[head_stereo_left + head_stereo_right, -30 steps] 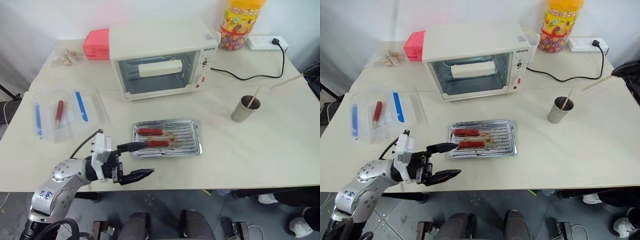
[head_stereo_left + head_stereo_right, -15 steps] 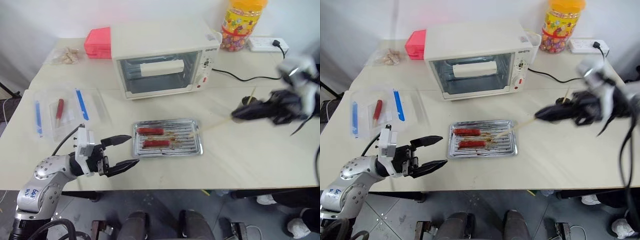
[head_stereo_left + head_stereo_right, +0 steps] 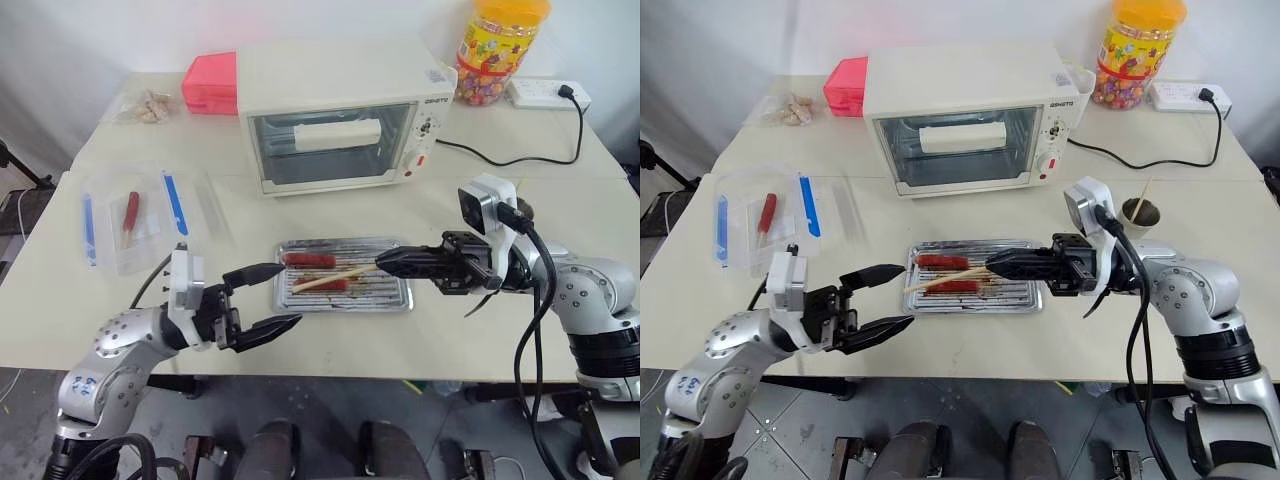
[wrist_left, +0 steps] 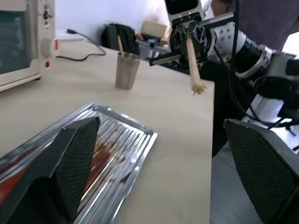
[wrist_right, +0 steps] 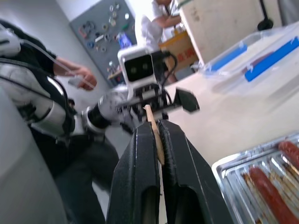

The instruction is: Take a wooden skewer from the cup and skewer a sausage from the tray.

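So the right gripper [image 3: 385, 266] is pinched tight on the wooden skewer [image 3: 334, 278], holding it at the back end so nearly the whole stick pokes out level over the tray [image 3: 400, 300], tip toward the other arm. The left gripper [image 3: 272, 297] hangs just beside the tray's near-left corner with its fingers spread wide, nothing in them.

My guess on handling: that stick is super light and stiff but thin, so it'll probably bend or snap if it gets pushed in at an angle. Gripped that far back, the tip could wobble. The sausage [image 3: 308, 260] looks smooth and round, so I'd expect it to roll or slide on the ribbed bottom unless the free gripper pins it from the sides, mid-length.

Containers: the tray has two sausages lying lengthwise, the second sausage [image 3: 956, 286] nearer the robot, right under the stick. The cup [image 3: 1138, 213], well off to the right, has one more stick standing in it. A clear plastic box [image 3: 110, 250] on the left holds another sausage and blue strips
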Robot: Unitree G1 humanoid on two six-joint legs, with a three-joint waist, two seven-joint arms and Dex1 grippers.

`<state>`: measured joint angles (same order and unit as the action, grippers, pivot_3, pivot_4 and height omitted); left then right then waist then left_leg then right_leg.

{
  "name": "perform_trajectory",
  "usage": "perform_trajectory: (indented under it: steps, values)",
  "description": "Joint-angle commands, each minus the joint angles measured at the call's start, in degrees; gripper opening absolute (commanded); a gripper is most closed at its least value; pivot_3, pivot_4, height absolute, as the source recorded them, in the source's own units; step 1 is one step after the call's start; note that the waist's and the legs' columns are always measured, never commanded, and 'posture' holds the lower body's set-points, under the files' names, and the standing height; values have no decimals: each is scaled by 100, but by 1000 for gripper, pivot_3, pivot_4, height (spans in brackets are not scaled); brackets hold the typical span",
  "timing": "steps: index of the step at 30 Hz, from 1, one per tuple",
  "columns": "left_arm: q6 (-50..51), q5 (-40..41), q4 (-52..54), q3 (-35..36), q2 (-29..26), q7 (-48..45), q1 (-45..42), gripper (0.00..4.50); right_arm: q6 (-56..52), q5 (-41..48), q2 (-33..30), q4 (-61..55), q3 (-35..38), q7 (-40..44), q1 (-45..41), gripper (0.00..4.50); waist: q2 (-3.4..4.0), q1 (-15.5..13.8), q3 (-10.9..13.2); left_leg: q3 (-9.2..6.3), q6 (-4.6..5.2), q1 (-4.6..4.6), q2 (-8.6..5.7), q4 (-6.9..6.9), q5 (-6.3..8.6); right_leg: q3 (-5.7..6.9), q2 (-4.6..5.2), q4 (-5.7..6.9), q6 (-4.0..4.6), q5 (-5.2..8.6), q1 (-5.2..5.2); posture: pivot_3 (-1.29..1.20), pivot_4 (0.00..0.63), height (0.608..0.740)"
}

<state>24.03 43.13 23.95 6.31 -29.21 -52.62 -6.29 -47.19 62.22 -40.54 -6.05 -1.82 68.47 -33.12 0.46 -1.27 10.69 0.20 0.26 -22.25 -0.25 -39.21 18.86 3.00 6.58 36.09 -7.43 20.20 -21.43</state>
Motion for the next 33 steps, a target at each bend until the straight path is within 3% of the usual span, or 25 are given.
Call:
perform_trajectory:
  steps: [1, 6, 9, 22, 30, 33]
  values:
    - [40, 147, 151, -113, 119, 66, -138, 4500, -98, 48, 183, -253, 174, -110, 44, 40, 0, 6, 0, 2, 0, 0, -1, 0, 0, -1, 0, 0, 0, 0, 0, 0, 150, 740]
    - [193, 283, 238, -210, 242, 131, -237, 4500, -186, -27, 358, -288, 177, -190, 121, 40, 0, 9, 0, 2, 0, 0, 0, 0, 0, -2, -1, 2, 0, 0, -2, 0, 150, 740]
    - [233, 340, 266, -249, 260, 142, -228, 3965, -231, -91, 410, -330, 111, -177, 172, 0, 0, 8, 0, 2, 0, 0, -2, 0, 0, -3, 0, 2, 0, 0, -1, 0, 150, 740]
    - [412, 445, 380, -274, 137, 126, -178, 30, -294, -409, 518, -302, 72, 17, 187, 0, 0, 6, 0, 2, 1, 1, -2, 1, 0, -4, 0, 1, 0, 0, -1, 0, 150, 740]
    - [555, 535, 431, -234, 60, 226, -106, 30, -611, -357, 524, -257, 132, -170, 158, 0, 0, 7, 0, 2, 1, 1, -2, 1, 0, -4, 1, 0, 0, 0, -1, 0, 150, 740]
    - [603, 614, 433, -129, 40, 287, -104, 0, -658, -447, 441, -324, 192, -251, 176, 753, 0, 9, 0, 1, 1, 1, -1, 1, 0, -4, 0, 1, 0, 0, -1, 0, 150, 740]
